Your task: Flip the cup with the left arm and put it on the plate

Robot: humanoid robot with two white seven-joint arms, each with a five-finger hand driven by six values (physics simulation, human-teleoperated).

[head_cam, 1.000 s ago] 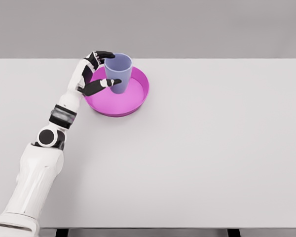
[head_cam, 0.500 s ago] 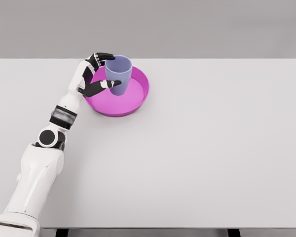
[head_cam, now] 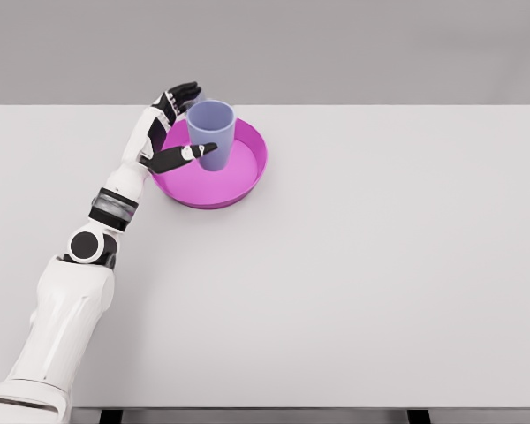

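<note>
Head view, single frame. Contents listed in order of relevance.

Cup [head_cam: 212,132]: lavender, upright, mouth up, just above plate, over its rear middle. Appears slightly above plate floor rather than seated; contact not fully certain.

Plate [head_cam: 247,177]: magenta, shallow, raised rim, resting on table [head_cam: 380,265] at upper left.

Left hand [head_cam: 172,132]: at cup's left side, fingers spread and loosened. Upper fingers [head_cam: 184,93] splayed behind and left of cup rim; thumb [head_cam: 194,152] extended across front of cup wall, touching or just beside it, cannot tell which. Grip judged released, not clamped.

Right arm: not visible.

Stage, as judged: flip done, cup over plate, release under way. Remaining: withdrawal of hand.

Handling notes for step: open thumb clear of wall before any arm motion, since dragging thumb could tip or slide cup. Retreat leftward and slightly up, away from cup, over plate rim without clipping it. Keep motion slow; tall, light cup on smooth plate likely to topple from small sideways nudge.
</note>
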